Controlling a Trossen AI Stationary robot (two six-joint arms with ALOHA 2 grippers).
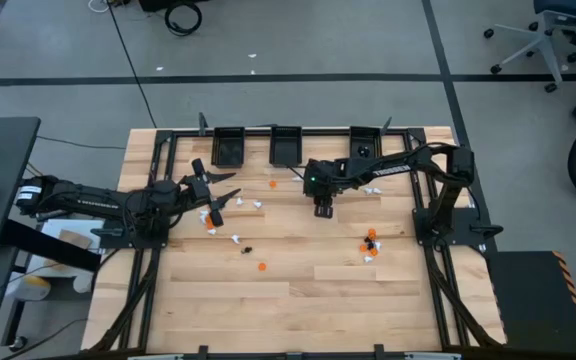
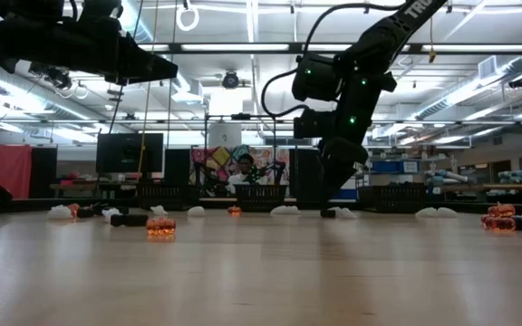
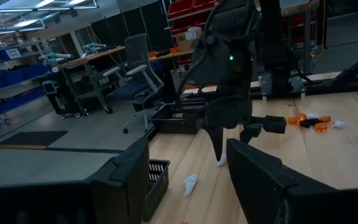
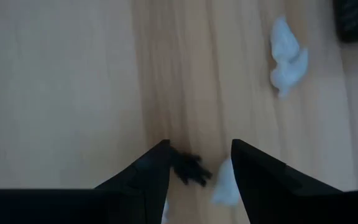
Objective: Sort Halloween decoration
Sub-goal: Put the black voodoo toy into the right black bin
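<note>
Two trinkets, black (image 4: pixel 188 168) and white (image 4: pixel 224 182), sit between the right gripper's (image 4: pixel 199 163) open, empty fingers, so I'd shift onto just the black one before closing.

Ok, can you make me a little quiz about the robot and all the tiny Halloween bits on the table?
1. True or false: the right gripper points down at the table.
2. What lies between its open fingers? A) a black trinket and a white trinket B) an orange one C) nothing
3. How many black bins line the table's far edge?

Key: 1 true. 2 A: black trinket, white trinket. 3 three.
</note>
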